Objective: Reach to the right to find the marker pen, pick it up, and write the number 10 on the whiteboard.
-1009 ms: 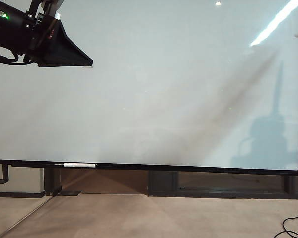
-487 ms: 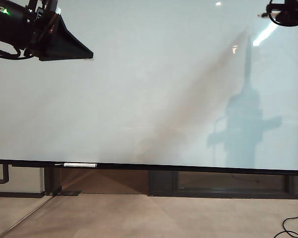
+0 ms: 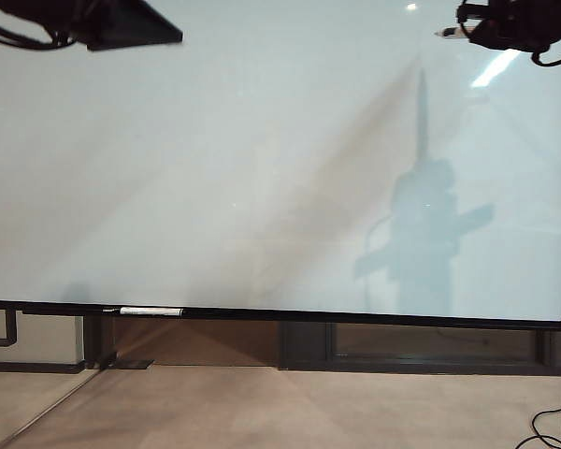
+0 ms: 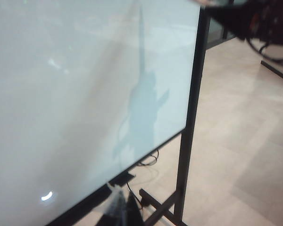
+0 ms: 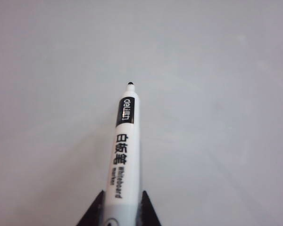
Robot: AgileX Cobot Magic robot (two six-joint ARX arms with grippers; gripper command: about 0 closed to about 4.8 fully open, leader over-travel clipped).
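Observation:
The whiteboard [image 3: 262,168] fills the exterior view, glossy and blank apart from shadows; the number 10 is not in view on it. At the top right, my right gripper [image 3: 467,32] is shut on the marker pen [image 3: 446,34], a white barrel whose dark tip points left along the board. In the right wrist view the marker pen [image 5: 125,141] sits between the two black fingers of my right gripper [image 5: 122,200], tip towards the whiteboard [image 5: 217,70] with a gap showing. At the top left edge my left gripper [image 3: 173,37] is shut and holds nothing. In its own view my left gripper [image 4: 122,209] is near the whiteboard [image 4: 61,94].
A white stick-like thing [image 3: 151,311] lies on the board's black bottom rail at the left. The board's black upright [image 4: 184,165] and foot stand on a beige floor. A cable [image 3: 547,426] lies at the floor's right corner. My right arm [image 4: 254,19] shows beyond the board's edge.
My right gripper with the pen has come in from the right edge and moved left along the top of the board. My left gripper has risen towards the top edge.

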